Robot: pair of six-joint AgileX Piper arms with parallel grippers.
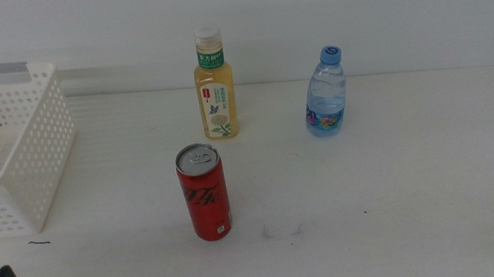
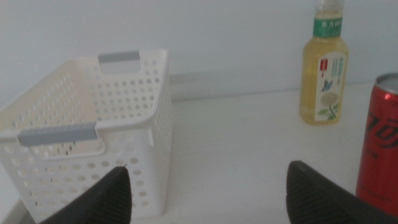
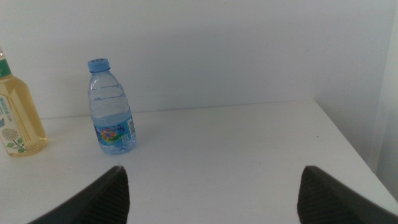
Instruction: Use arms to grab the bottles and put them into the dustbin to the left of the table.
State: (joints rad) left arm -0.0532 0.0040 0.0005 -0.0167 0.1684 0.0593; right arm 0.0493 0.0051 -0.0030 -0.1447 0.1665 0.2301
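I have the left end effector (image 2: 205,193) raised at the near left corner of the table (image 1: 396,206), jaws spread and holding nothing; the red cola can (image 1: 203,192) stands just ahead to its right, the yellow tea bottle (image 1: 214,86) farther back beyond the can. The right end effector (image 3: 214,193) is also spread wide and empty, out of the middle view; the small clear water bottle (image 1: 325,92) with its blue cap stands well ahead to its left. The white perforated dustbin (image 1: 16,159) sits at the table's left edge, grey strips on its rim; what I can see of its inside holds nothing. All three containers stand upright, apart from one another.
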